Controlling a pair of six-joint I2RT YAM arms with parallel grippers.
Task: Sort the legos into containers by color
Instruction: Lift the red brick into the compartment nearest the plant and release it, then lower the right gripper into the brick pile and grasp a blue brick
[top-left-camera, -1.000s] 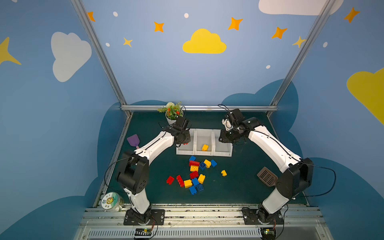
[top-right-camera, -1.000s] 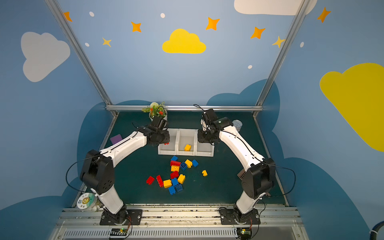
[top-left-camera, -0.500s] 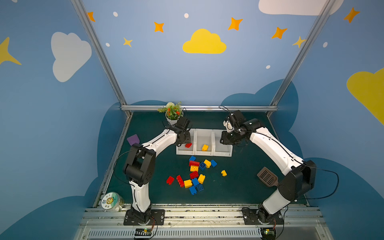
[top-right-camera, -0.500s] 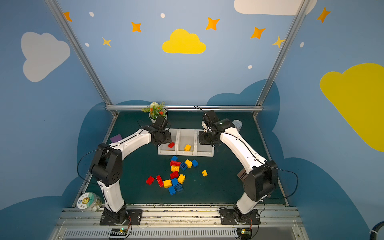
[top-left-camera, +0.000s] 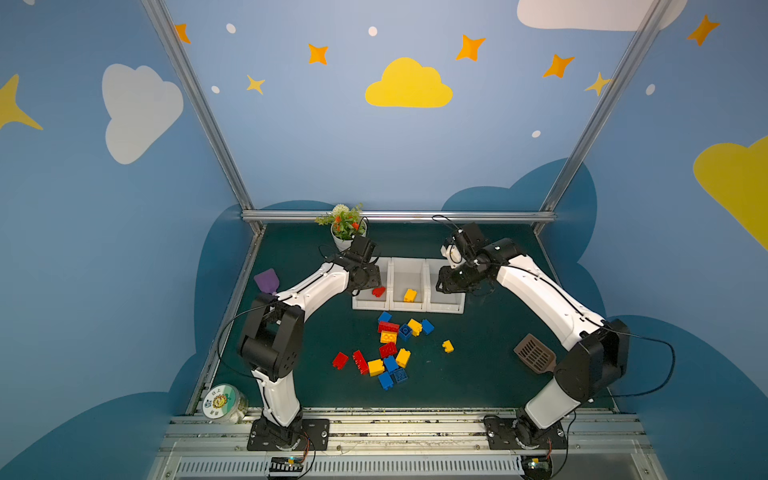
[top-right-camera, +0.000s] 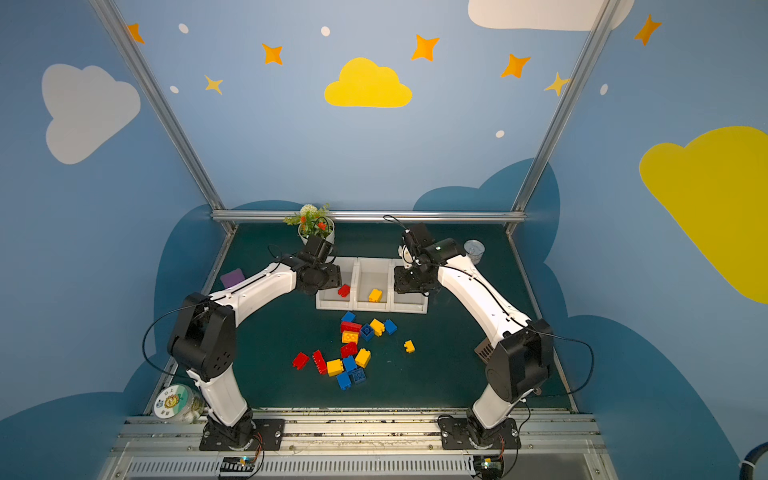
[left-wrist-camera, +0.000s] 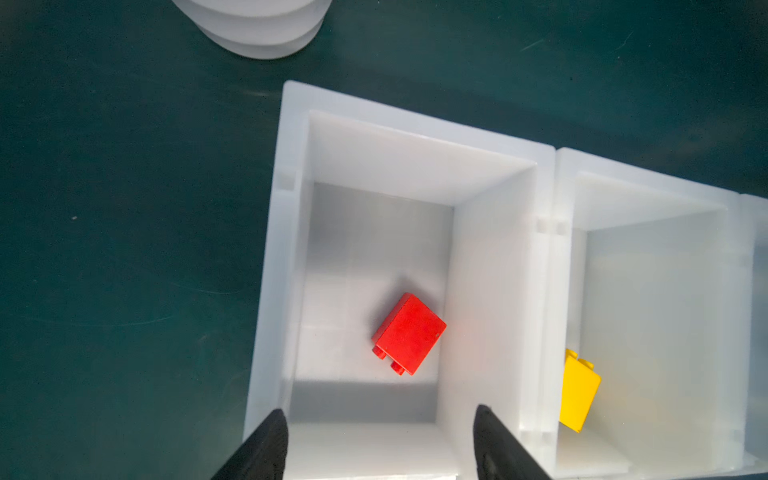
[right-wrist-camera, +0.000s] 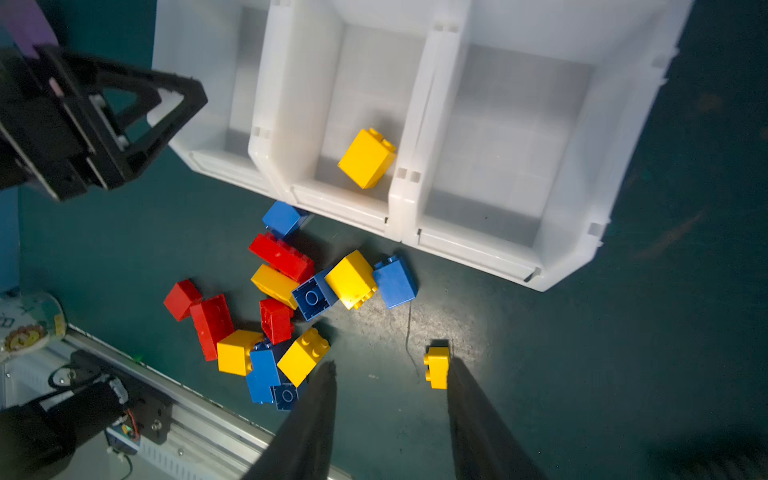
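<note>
Three joined white containers (top-left-camera: 365, 308) stand in a row. A red lego (left-wrist-camera: 409, 334) lies loose in the left one and a yellow lego (right-wrist-camera: 368, 158) in the middle one. The right one (right-wrist-camera: 498, 166) shows a bare floor. My left gripper (left-wrist-camera: 380, 411) hangs open over the left container, holding nothing; in a top view the left gripper (top-left-camera: 370, 277) sits at that container's left side. My right gripper (right-wrist-camera: 390, 365) is open and empty, and in both top views the right gripper (top-left-camera: 446, 284) (top-right-camera: 405, 284) hovers over the right container. A pile of red, yellow and blue legos (top-left-camera: 390, 349) lies in front.
A small yellow lego (top-left-camera: 447, 346) lies apart, to the right of the pile. A white flower pot (top-left-camera: 345, 232) stands behind the left container. A purple scoop (top-left-camera: 267, 280) lies at the left, a brown slotted scoop (top-left-camera: 535, 353) at the right, a jar (top-left-camera: 222, 403) at the front left, a silver can (top-right-camera: 473, 250) at the back right.
My left gripper opened and the red lego dropped into the left container. My right gripper's fingers parted a little above the right container.
</note>
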